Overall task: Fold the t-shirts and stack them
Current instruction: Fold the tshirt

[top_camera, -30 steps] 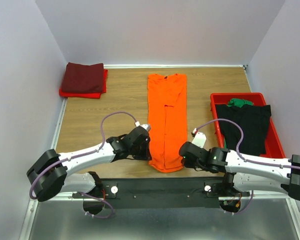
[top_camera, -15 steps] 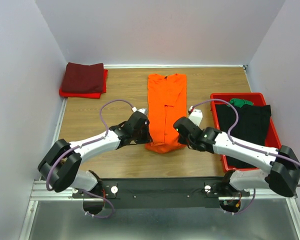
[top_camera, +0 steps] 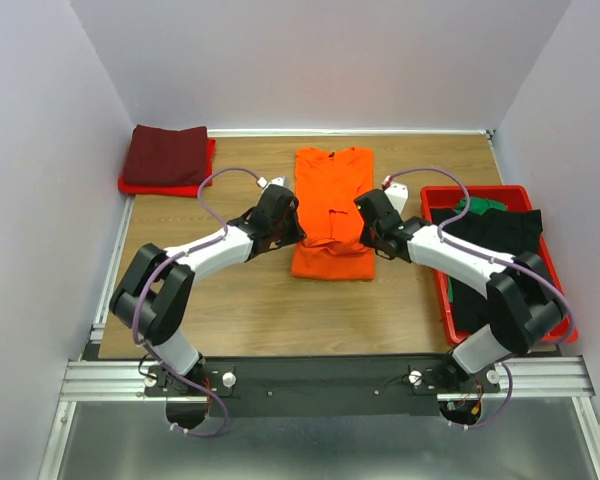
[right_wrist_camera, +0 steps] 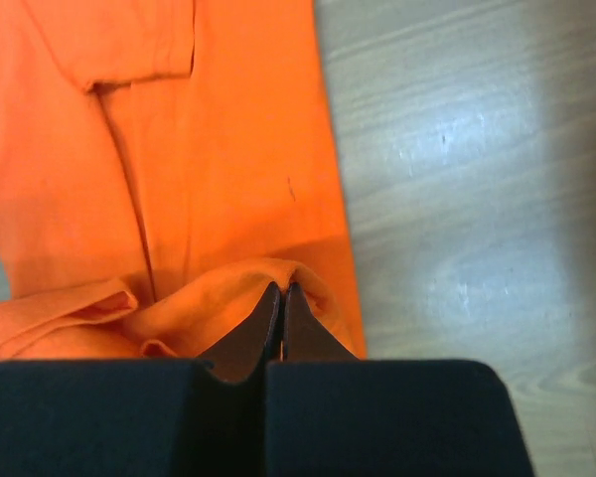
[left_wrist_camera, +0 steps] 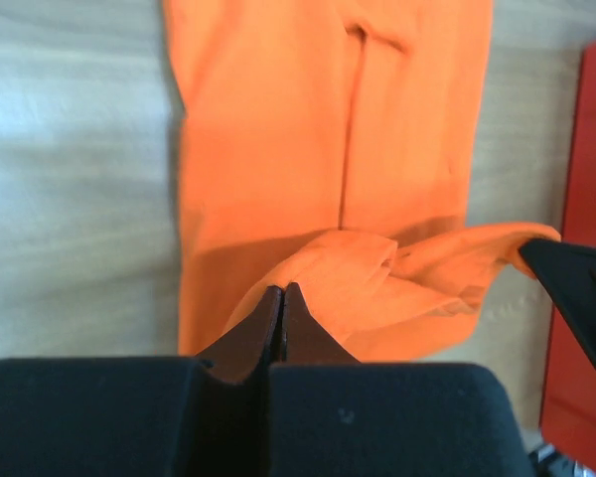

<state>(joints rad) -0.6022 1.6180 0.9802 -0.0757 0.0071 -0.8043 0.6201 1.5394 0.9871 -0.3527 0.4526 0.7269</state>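
The bright orange t-shirt lies lengthwise in the middle of the table, its near end lifted and carried to about the middle of the shirt. My left gripper is shut on the left corner of its hem. My right gripper is shut on the right corner. A folded dark maroon t-shirt lies on a red one at the far left. A black t-shirt and a green one lie in the red tray.
The red plastic tray stands at the right edge of the wooden table. White walls close the left, far and right sides. The right gripper's finger shows at the right in the left wrist view.
Both grippers have carried the orange shirt's near hem away from the arm bases toward the collar, folding the shirt over itself. The arms are stretched farther out.
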